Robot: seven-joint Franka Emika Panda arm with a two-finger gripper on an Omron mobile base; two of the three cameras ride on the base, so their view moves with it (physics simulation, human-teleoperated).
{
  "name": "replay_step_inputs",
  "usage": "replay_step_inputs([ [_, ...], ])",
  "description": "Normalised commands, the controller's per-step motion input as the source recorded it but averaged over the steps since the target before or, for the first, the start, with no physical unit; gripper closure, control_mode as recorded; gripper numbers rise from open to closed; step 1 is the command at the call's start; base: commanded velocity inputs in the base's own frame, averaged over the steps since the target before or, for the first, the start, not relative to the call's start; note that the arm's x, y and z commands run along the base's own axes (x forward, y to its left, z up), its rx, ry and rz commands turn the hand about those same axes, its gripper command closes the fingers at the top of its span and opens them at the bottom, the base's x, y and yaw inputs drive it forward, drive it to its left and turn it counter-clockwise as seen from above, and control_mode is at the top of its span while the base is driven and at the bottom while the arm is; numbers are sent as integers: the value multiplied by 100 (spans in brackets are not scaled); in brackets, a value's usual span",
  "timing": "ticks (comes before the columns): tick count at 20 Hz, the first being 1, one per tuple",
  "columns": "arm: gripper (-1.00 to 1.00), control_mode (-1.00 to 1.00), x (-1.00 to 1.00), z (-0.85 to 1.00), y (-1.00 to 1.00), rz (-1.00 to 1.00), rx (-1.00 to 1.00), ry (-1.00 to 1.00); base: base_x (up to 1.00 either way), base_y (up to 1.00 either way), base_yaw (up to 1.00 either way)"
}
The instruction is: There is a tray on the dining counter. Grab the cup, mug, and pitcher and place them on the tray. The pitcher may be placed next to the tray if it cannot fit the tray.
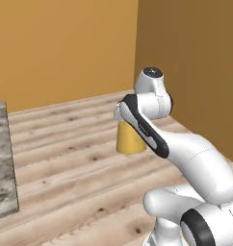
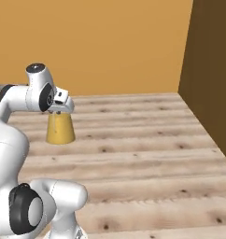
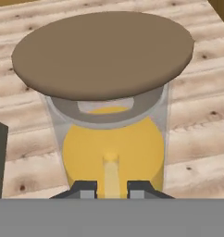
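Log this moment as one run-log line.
stage: carrying pitcher | gripper: shut on pitcher, near its top | pitcher: upright, lid on, over wooden floor | tray: not reached

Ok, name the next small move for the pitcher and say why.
Probably keep the grip and carry it on toward the counter: the gripper looks closed on the pitcher, which hangs over wood floor with no tray visible.
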Motion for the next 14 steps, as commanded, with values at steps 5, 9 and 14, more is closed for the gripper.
replay_step_inputs([
  [5,100,100,0,0,0,0,0,0,89,-75,16],
  [9,100,100,0,0,0,0,0,0,100,-52,11],
  [14,100,100,0,0,0,0,0,0,100,-29,6],
])
